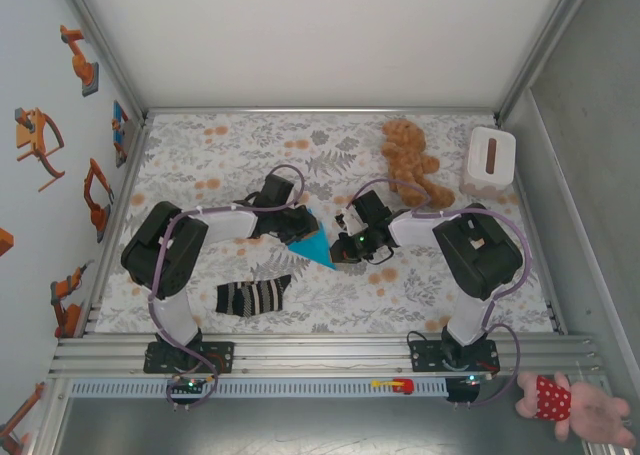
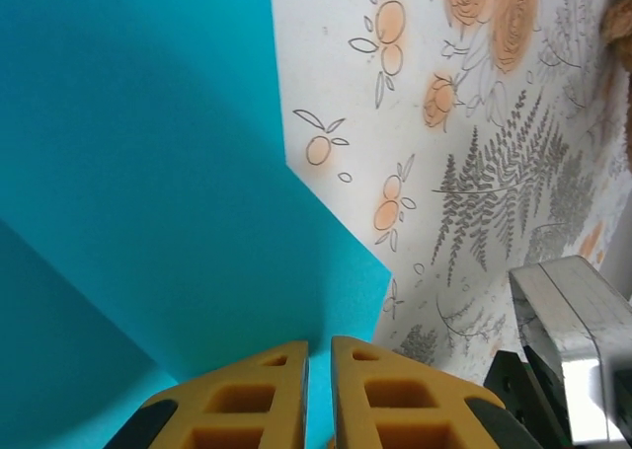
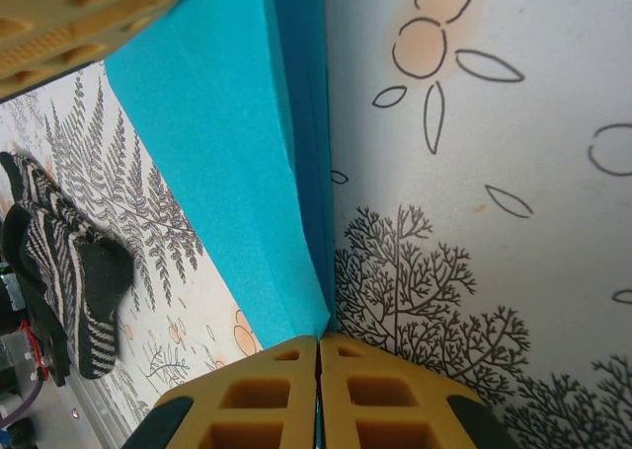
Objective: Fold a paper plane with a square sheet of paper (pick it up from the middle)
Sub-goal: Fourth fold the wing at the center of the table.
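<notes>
— At mid-surface (image 1: 230, 145), what was the condition of the paper (image 1: 312, 247)?
— Turquoise, folded to a point, with creased layers. The left hand (image 2: 318, 355) was nearly closed, above it. The right hand (image 3: 318, 342) was pressed together on its tip.

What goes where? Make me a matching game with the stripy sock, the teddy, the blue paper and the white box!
Things: 1 stripy sock; 2 teddy; 3 blue paper; 4 white box.
Places: A far right corner of the table; B middle; C near edge, left half; D far side, left of the box.
Pairs: 1-C, 2-D, 3-B, 4-A.
</notes>
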`<act>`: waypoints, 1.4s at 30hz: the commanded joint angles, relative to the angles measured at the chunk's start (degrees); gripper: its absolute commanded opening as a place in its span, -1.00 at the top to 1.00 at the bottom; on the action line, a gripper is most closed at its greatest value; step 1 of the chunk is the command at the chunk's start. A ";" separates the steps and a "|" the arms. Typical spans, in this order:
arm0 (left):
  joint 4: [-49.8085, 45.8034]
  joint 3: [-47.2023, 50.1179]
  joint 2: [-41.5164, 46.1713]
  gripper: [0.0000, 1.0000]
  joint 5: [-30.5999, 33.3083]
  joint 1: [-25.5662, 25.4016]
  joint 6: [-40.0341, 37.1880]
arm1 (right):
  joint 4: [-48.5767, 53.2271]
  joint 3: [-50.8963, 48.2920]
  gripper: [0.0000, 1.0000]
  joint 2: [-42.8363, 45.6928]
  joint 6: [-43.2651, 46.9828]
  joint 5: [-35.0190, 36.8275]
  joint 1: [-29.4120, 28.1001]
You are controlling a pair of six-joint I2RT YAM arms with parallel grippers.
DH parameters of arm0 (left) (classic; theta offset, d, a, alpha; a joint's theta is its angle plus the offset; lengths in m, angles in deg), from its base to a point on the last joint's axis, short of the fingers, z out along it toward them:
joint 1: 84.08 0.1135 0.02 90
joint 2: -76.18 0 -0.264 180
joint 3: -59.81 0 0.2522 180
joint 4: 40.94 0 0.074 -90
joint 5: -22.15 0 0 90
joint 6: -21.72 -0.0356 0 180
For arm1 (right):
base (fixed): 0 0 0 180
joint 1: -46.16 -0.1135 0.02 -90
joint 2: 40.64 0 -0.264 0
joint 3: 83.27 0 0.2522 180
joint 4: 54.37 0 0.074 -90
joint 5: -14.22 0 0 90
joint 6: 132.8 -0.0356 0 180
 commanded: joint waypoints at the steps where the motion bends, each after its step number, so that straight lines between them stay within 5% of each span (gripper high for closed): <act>1: -3.26 -1.56 -1.55 0.71 1.46 0.26 -0.96 | 2.29 0.99 0.82 -1.31 0.31 1.61 -0.43; 42: -3.78 0.23 -3.43 0.74 2.95 1.92 1.17 | 3.47 0.74 0.81 -2.55 -0.32 3.72 -0.35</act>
